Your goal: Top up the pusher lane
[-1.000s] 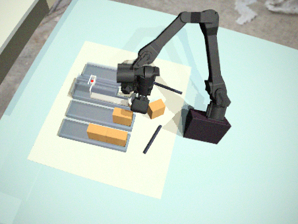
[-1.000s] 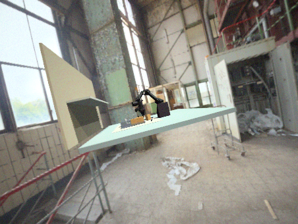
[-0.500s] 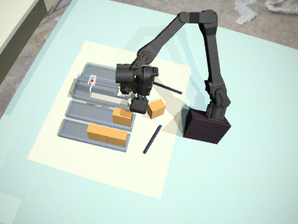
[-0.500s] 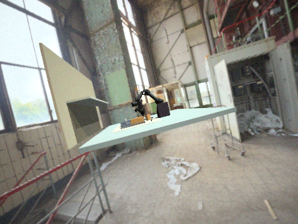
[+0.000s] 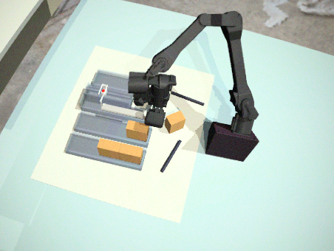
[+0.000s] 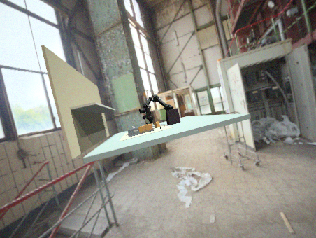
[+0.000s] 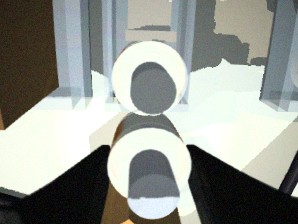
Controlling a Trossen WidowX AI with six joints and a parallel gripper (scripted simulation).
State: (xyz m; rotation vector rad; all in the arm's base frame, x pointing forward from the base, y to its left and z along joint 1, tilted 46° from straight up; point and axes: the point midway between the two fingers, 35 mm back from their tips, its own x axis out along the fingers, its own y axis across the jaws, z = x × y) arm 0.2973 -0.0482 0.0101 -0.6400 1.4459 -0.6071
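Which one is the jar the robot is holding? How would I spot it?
Find the cream mat with four grey lanes, then follow the dark arm down to its gripper. The held jar is the pale one pinched between the black fingers. Its twin stands free, just ahead.

Matte dark grey arm [image 5: 236, 55] of slim tubular links with rounded joint housings. Mounted on a boxy, near-black base [image 5: 230, 140] with a faint purple tinge. Bulkier, blocky wrist housing ahead of the black claw [image 7: 148, 172]; broad, flat, wedge-shaped black fingers. No visible cables, screws or markings.
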